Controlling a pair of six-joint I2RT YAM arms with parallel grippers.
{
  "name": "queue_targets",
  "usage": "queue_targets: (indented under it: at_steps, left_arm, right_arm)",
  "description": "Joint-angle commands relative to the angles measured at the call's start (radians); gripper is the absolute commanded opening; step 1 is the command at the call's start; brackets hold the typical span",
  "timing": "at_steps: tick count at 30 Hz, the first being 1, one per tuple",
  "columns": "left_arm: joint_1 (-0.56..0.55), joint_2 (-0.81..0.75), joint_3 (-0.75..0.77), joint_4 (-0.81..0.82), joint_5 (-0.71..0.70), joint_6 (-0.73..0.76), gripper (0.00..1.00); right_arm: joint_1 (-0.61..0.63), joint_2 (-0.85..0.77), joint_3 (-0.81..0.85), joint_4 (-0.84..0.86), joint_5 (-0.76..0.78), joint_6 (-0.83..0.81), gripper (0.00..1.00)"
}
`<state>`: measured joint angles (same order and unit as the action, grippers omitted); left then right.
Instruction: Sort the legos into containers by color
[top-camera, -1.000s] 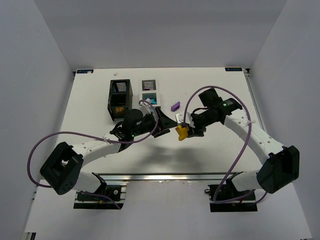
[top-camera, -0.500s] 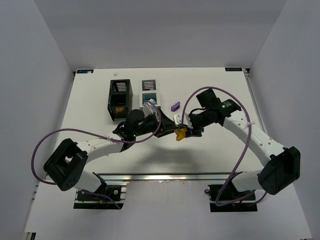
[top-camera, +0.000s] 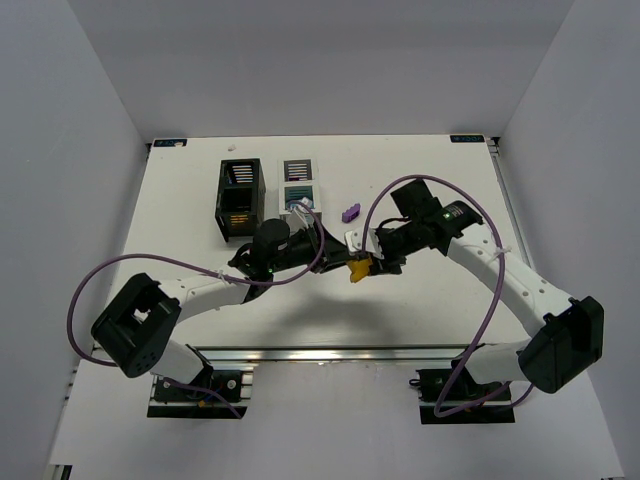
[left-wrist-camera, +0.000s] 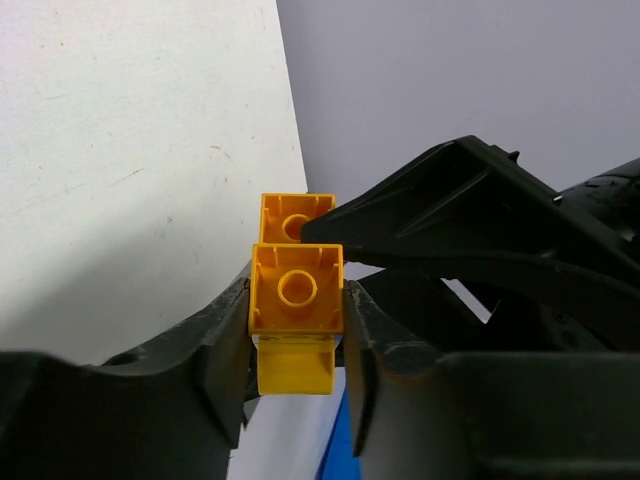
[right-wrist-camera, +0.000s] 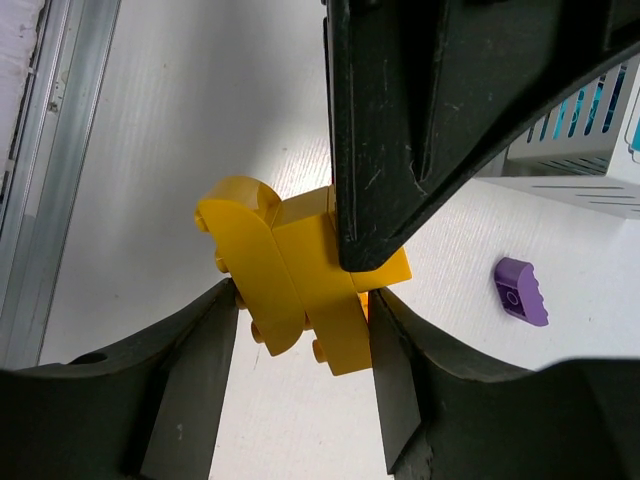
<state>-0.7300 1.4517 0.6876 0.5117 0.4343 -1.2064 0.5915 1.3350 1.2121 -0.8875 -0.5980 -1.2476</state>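
A yellow lego (top-camera: 357, 268), built of joined bricks, hangs above the table centre between both grippers. My left gripper (left-wrist-camera: 296, 305) is shut on its hollow underside end, a finger (left-wrist-camera: 225, 345) pressed to each side. My right gripper (right-wrist-camera: 300, 300) is shut on the other end of the same yellow lego (right-wrist-camera: 300, 270); the left arm's black finger (right-wrist-camera: 420, 130) crosses in front of it. A purple lego (top-camera: 350, 212) lies on the table behind them, and the right wrist view shows this purple lego (right-wrist-camera: 520, 290) too. The black container (top-camera: 240, 200) and the white container (top-camera: 300, 183) stand side by side at the back left. Teal shows in the white one.
The white container's slatted wall (right-wrist-camera: 590, 140) stands close behind the grippers. An aluminium rail (top-camera: 330, 355) runs along the near table edge, and the rail (right-wrist-camera: 45, 170) lies in front of the right gripper. Purple cables (top-camera: 470, 330) loop off both arms.
My left gripper has moved right to the yellow lego and shut on it. The right gripper, still holding the lego, has shifted slightly left.
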Motion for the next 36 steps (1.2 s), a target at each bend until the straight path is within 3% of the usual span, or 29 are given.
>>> queue_targets:
  at_steps: [1,2,7,9,16,21,30,36]
  left_arm:
    - [-0.006,0.007,0.023,0.039,0.024,0.005,0.42]
    - [-0.006,0.010,0.023,0.044,0.027,0.004,0.34]
    - [-0.006,0.018,0.027,0.053,0.038,0.005,0.19]
    - [-0.006,0.016,0.027,0.057,0.043,0.007,0.13]
    - [-0.006,-0.017,0.018,0.041,0.032,0.034,0.07]
    - [-0.006,-0.053,0.020,-0.024,0.014,0.074,0.06]
    - [-0.005,-0.132,0.035,-0.280,-0.088,0.217,0.02]
    - [-0.003,-0.257,0.026,-0.375,-0.190,0.307,0.00]
  right_arm:
    - [0.008,-0.026,-0.009,0.018,-0.003,0.008,0.37]
    - [0.007,-0.026,-0.013,0.016,-0.003,0.008,0.38]
    - [0.008,-0.026,-0.019,0.018,0.000,0.008,0.45]
    - [0.010,-0.026,-0.022,0.022,0.007,0.014,0.55]
    - [0.008,-0.025,-0.039,0.053,0.024,0.080,0.89]
    - [0.004,-0.030,-0.046,0.084,0.033,0.175,0.89]
    - [-0.065,-0.028,0.043,0.071,-0.028,0.281,0.89]
    - [-0.119,-0.023,0.099,0.136,-0.114,0.494,0.89]
